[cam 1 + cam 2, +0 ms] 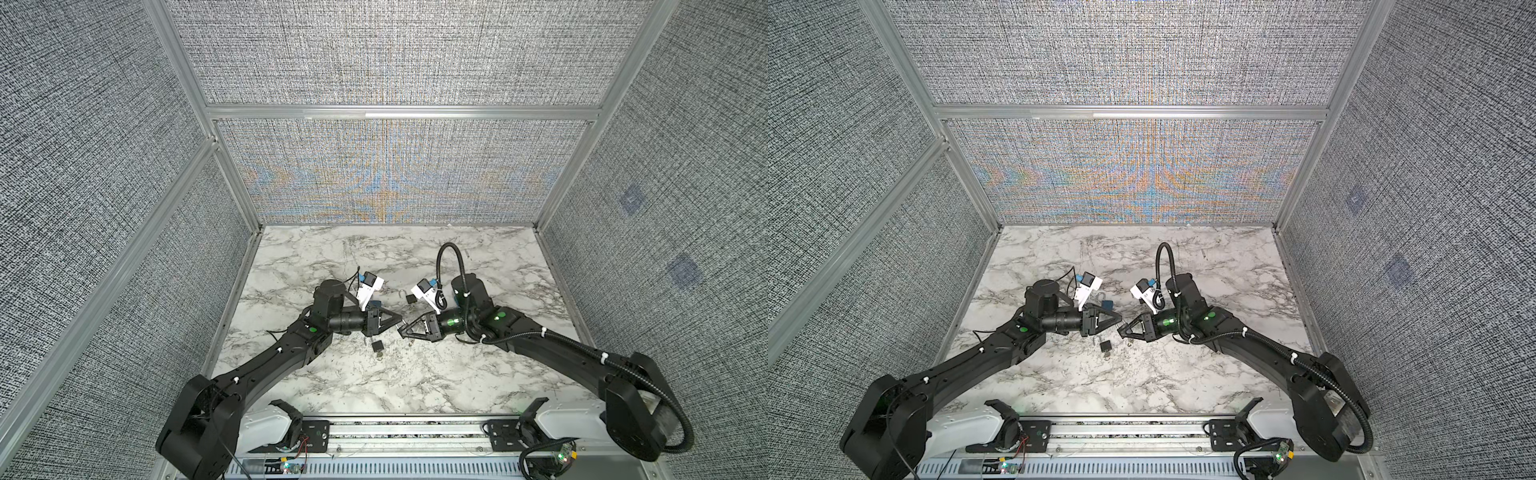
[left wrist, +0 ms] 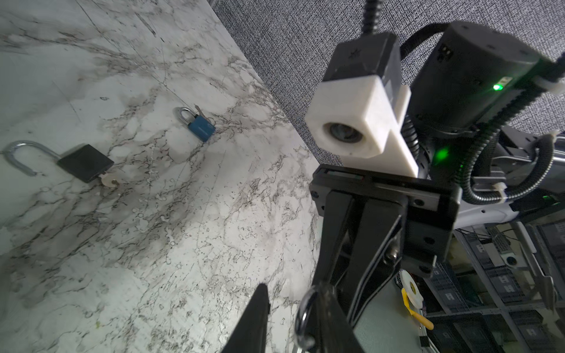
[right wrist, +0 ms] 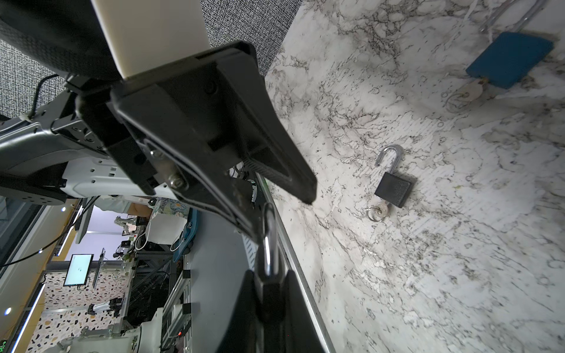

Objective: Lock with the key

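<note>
My right gripper [image 3: 269,305] is shut on a black padlock [image 3: 270,293], held above the marble table between the two arms. Its silver shackle [image 3: 269,241] points at my left gripper [image 2: 290,321]. The left jaws stand apart around the shackle's loop [image 2: 302,314], which lies against one finger [image 2: 331,324]; the other finger [image 2: 253,321] is clear of it. In both top views the two grippers [image 1: 400,323] [image 1: 402,331] meet tip to tip. A small metal piece [image 1: 410,343] hangs under them; I cannot tell whether it is the key.
On the marble table [image 1: 374,386] lies an open black padlock [image 3: 393,189] with a key and ring [image 3: 377,211]. Another open black padlock [image 2: 85,163] holds a key [image 2: 107,182]. A blue padlock [image 2: 200,128] [image 3: 509,59] lies farther off. Fabric walls close in three sides.
</note>
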Robot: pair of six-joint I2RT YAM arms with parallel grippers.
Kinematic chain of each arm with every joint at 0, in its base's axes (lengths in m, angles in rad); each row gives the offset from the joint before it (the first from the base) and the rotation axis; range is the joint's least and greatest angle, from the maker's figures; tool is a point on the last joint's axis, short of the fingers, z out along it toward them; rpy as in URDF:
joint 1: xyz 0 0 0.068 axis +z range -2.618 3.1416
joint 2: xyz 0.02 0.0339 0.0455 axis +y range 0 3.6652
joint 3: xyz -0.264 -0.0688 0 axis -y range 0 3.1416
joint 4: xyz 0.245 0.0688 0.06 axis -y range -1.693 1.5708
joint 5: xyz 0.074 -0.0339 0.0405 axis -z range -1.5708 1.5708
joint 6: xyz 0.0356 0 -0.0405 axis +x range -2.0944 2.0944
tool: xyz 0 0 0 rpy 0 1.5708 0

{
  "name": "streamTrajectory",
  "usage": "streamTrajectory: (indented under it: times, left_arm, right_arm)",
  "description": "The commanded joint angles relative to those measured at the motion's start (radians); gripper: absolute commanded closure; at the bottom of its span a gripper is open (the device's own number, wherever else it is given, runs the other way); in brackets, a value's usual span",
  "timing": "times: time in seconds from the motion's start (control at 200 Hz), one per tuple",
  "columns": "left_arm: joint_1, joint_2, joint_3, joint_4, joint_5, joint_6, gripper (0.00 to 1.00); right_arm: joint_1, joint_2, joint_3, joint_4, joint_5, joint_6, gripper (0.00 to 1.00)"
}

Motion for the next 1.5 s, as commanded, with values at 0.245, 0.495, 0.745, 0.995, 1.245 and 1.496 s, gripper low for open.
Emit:
streamTrajectory:
  times: [0.245,0.495,0.745,0.995,1.245,1.496]
  left_arm:
    - [0.001,-0.002,-0.013,0.059,0.055,-0.014,0.77]
    - [0.001,-0.004,-0.022,0.055,0.064,-0.015,0.78]
    - [0.001,0.003,-0.02,0.06,0.074,-0.018,0.97]
    - [0.001,-0.003,-0.036,0.088,0.06,-0.04,1.0]
    - [0.001,-0.024,-0.059,0.174,0.003,-0.132,1.0]
    - [0.001,-0.03,-0.047,0.201,-0.078,-0.226,1.0]
  right_arm:
    - [0.004,0.002,0.023,0.029,-0.011,-0.002,1.0]
    - [0.005,0.005,0.032,0.02,-0.011,-0.007,1.0]
    - [0.004,0.003,0.038,0.02,-0.009,-0.005,1.0]
    - [0.003,0.001,0.043,0.025,0.013,0.003,1.0]
    - [-0.006,-0.007,0.021,0.06,0.013,0.025,0.75]
    - [-0.038,-0.07,-0.052,0.12,0.004,0.076,0.66]
